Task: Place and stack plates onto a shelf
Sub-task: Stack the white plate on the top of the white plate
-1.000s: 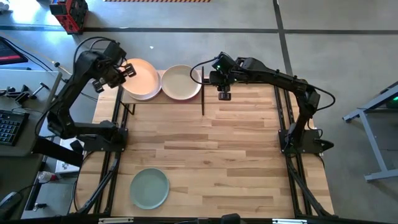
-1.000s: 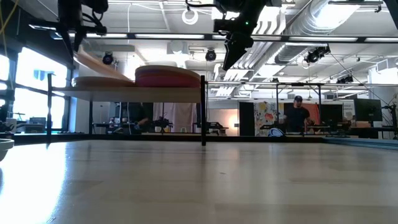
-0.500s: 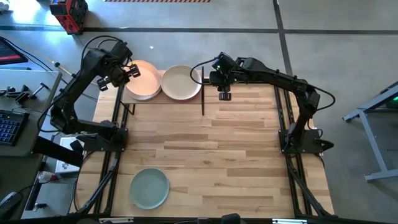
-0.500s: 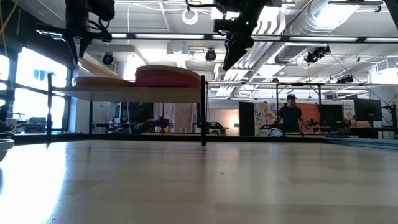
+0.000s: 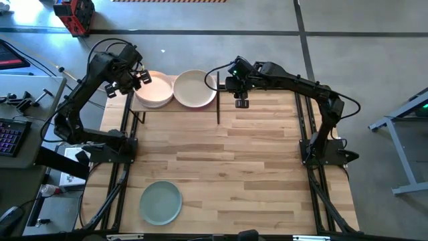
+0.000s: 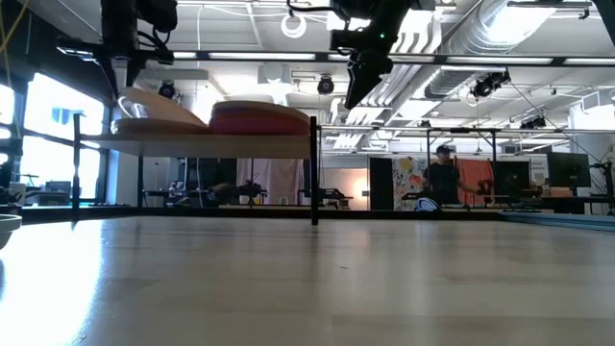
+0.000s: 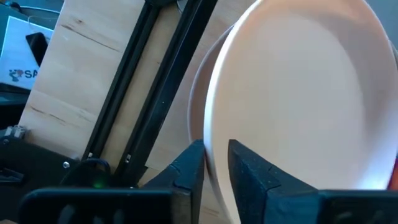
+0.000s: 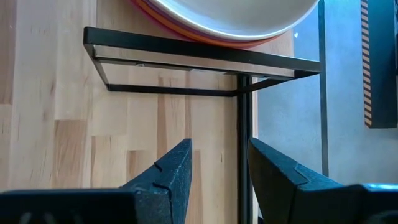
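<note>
1. The left gripper (image 5: 137,78) hangs at the far left corner of the table, over the left end of the shelf (image 6: 245,145); in its wrist view the two dark fingers (image 7: 189,168) straddle the rim of a peach plate (image 7: 298,99) with a narrow gap on each side, so they stand slightly apart rather than pinched on it; whether a pad touches the rim I cannot tell.
2. That peach plate (image 5: 155,91) lies tilted on the left stack, its outer edge raised in the low view.
3. The right gripper (image 5: 241,102) hovers just beside the shelf's right end, fingers partly open with nothing between them.
4. A cream plate (image 5: 194,88) tops the right stack; magenta and orange edges show beneath it; the count is hidden.
5. A mint green plate (image 5: 160,203) sits alone at the table's near left, cut off in the low view.
</note>
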Tool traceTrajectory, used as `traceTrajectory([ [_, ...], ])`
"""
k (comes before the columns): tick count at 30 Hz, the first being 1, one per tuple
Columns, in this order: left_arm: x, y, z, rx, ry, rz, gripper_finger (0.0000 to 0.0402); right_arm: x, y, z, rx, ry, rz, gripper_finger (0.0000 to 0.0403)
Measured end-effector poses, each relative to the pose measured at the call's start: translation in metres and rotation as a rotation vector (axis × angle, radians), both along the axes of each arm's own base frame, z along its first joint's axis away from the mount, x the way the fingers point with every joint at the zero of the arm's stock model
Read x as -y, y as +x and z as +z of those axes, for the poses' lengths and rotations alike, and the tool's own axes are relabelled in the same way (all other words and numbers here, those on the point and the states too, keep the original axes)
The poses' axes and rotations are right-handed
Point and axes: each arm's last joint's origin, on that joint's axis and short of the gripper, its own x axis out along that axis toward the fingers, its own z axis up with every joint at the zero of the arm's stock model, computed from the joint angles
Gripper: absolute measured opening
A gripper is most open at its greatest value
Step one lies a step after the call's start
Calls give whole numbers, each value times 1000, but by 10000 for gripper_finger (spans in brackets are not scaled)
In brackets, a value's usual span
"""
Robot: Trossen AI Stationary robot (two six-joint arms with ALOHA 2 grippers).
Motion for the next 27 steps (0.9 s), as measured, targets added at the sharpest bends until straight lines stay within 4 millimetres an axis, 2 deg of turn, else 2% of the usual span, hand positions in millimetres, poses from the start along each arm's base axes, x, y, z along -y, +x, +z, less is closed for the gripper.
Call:
traceTrajectory([
  [7, 1, 1, 0, 25, -22, -32, 78, 0, 0, 0, -5, 2, 0, 133],
  [27, 9, 6, -1, 40, -88, -79, 79, 0, 0, 0, -5, 3, 0, 133],
])
